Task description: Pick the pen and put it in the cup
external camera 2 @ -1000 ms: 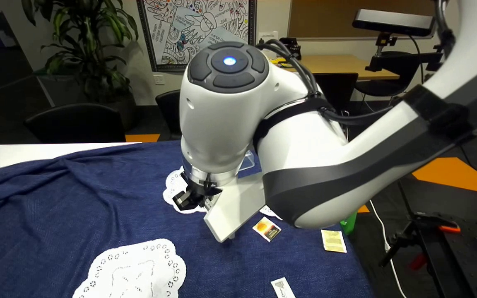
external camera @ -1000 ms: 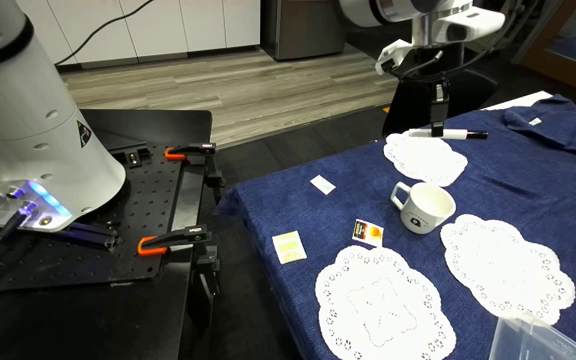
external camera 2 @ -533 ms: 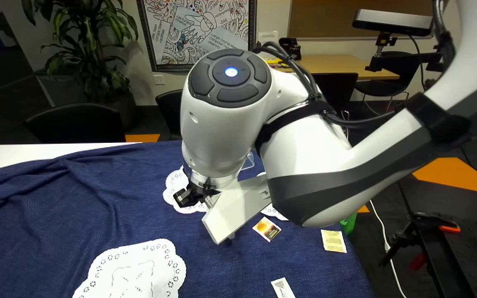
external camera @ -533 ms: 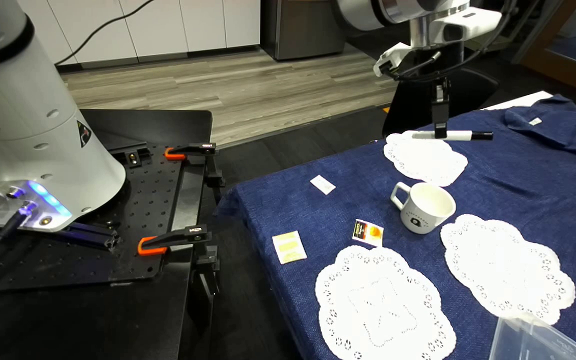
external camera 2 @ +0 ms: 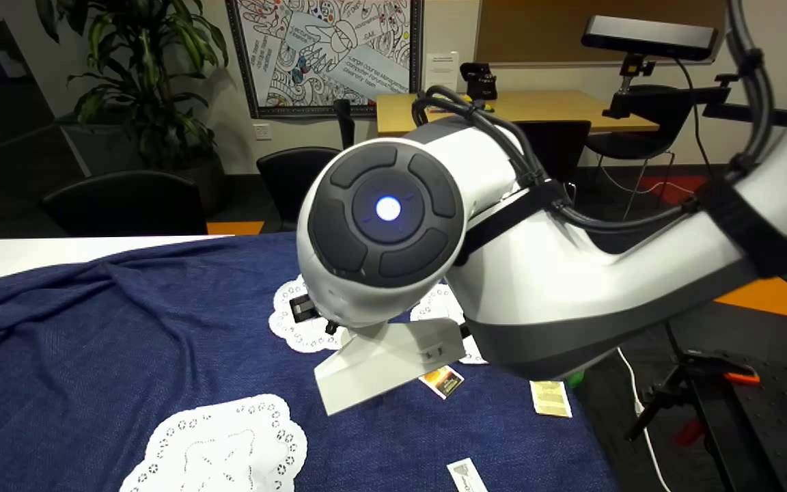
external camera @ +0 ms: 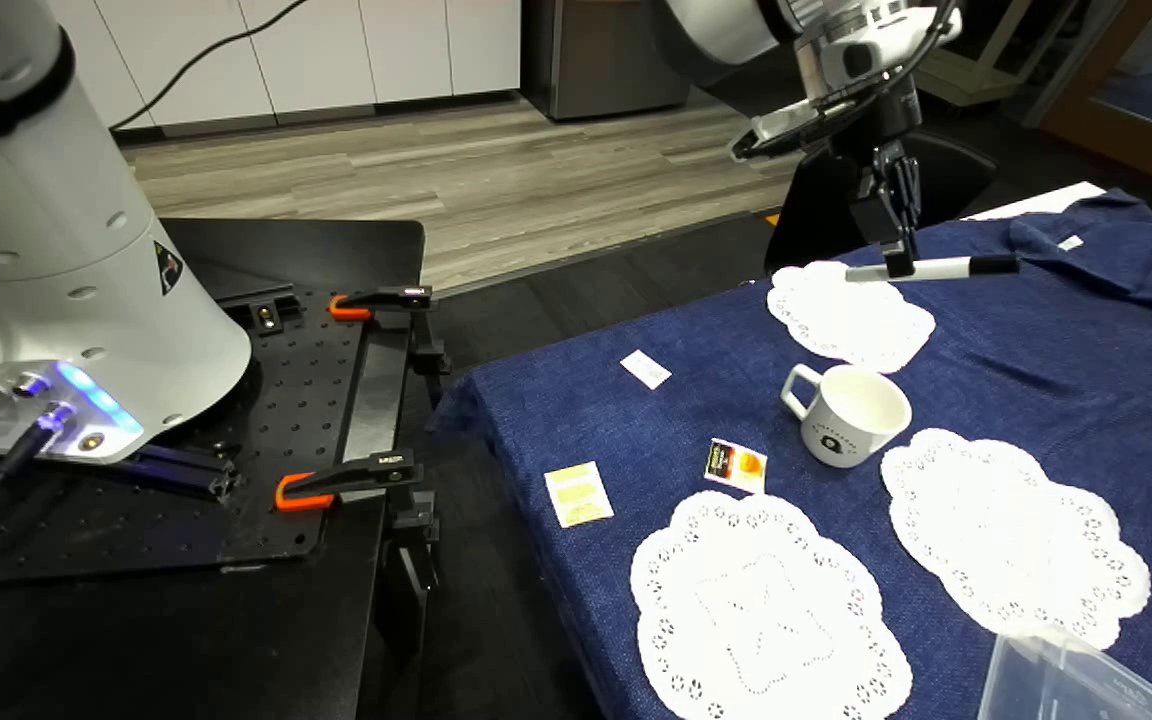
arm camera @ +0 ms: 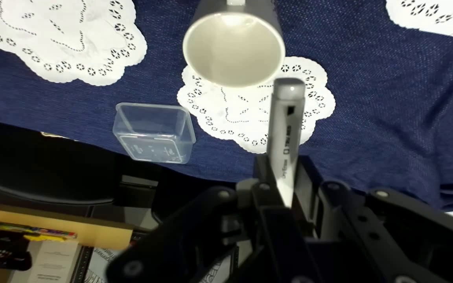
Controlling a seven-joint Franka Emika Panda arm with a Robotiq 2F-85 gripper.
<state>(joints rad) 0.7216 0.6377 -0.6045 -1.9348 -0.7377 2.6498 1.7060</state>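
The pen is a white marker with a black cap. My gripper is shut on it near its middle, and the pen is roughly level above the blue cloth, by the far doily in an exterior view. In the wrist view the pen points up the picture from between the fingers; its cap is out of sight. The white cup stands upright on the cloth, apart from the pen. Its open mouth faces the wrist view. In an exterior view the arm hides the cup and pen; only a fingertip shows.
White lace doilies lie round the cup. A clear plastic box is at the near corner, also in the wrist view. Small packets lie on the cloth. Cloth folds are beyond.
My wrist has tilted over, and the held pen has shifted a little to the right with a slight tilt in an exterior view. The cup has not moved.
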